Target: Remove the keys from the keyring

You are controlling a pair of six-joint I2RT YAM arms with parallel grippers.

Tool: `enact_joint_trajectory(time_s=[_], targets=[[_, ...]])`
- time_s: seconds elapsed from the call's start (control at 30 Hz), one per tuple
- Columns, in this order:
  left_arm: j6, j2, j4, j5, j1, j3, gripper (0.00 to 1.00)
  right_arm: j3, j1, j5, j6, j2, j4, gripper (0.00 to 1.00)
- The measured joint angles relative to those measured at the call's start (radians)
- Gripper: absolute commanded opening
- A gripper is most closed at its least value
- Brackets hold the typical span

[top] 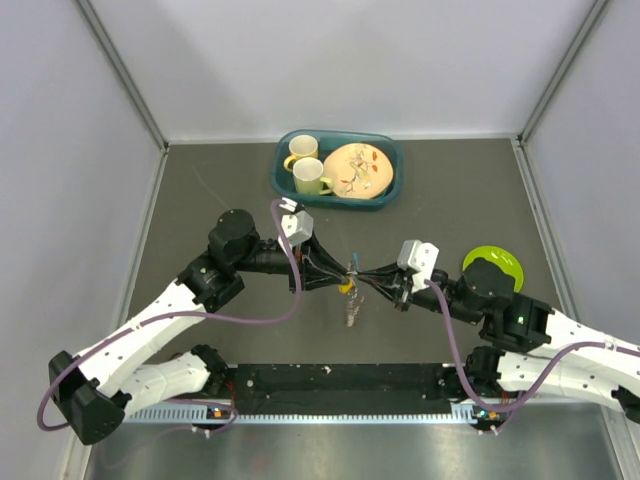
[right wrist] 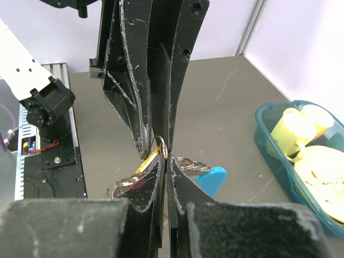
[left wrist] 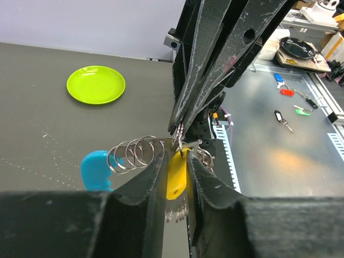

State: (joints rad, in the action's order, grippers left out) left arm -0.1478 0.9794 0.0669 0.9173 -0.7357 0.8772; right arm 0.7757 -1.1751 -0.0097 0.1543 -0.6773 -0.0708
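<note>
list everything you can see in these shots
keys: 1 bunch, silver, blue and yellow heads, mid-table
keyring: 1, silver, with keys
tub: 1, teal, far edge
mugs: 2, pale yellow, in tub
patterned plate: 1, cream, in tub
green plate: 1, lime, table right
tags: 4, blue, red, green, black, metal surface off table
left pincer: 1, black, around yellow head
right pincer: 1, black, shut on keyring

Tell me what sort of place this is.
Probably a robotics lab test cell, not a home: plain panel walls box in a dark table, two robot arms are mounted at its edge, and a teal tub holds crockery.
</note>
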Motion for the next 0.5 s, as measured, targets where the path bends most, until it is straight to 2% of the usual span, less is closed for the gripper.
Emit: enact_joint_trajectory(time_s=[0.17, 0.5], targets=[[0.008, 0.000, -0.009, -0.002, 0.000, 0.003, 0.00, 0.000, 0.000, 0.006, -0.001, 0.000, 0.004, 0.00], [0.006, 0.001, -0.015, -0.003, -0.002, 0.007, 0.00, -0.018, 0.000, 0.029, -0.009, 0.005, 0.046, 0.00]])
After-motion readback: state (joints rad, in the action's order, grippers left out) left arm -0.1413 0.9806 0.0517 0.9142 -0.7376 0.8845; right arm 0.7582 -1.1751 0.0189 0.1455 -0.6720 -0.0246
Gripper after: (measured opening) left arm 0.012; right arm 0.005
